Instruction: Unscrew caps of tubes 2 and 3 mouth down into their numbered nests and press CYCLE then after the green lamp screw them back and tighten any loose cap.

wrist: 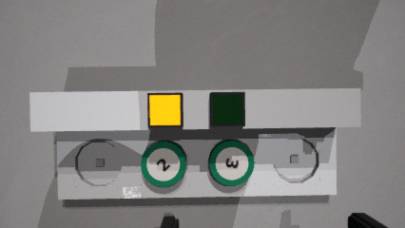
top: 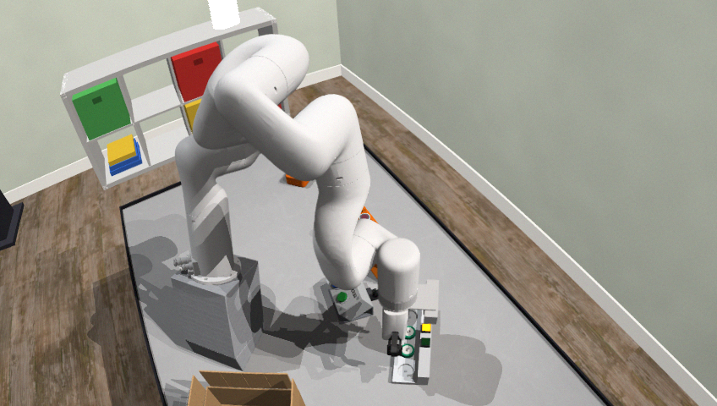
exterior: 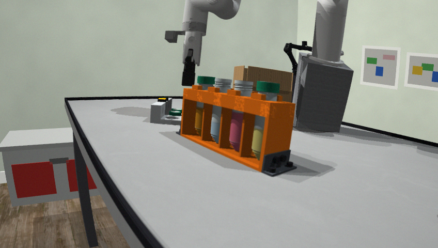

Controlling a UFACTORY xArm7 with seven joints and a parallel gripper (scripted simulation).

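My gripper (top: 395,349) (exterior: 187,81) (wrist: 266,223) is open and empty. It hangs straight above the cap tray (top: 424,363) (exterior: 158,112) (wrist: 71,187). In the wrist view, green-rimmed cap 2 (wrist: 163,163) (top: 407,349) and cap 3 (wrist: 231,162) (top: 409,331) lie flat in the two middle nests. The outer nests (wrist: 97,161) (wrist: 295,160) are empty. The amber lamp (wrist: 164,109) (top: 426,327) (exterior: 161,99) is lit; the green lamp (wrist: 227,109) (top: 425,342) is dark. In the orange rack (exterior: 270,119), the two middle tubes (exterior: 222,82) (exterior: 243,84) stand open and the outer tubes carry green caps (exterior: 205,80) (exterior: 267,87).
The key housing (top: 358,308) with its green key (top: 342,296) sits beside the tray, toward the arm's base. An open cardboard box (top: 241,389) (exterior: 264,75) stands at the table's edge near the base pedestal (top: 216,311) (exterior: 322,92).
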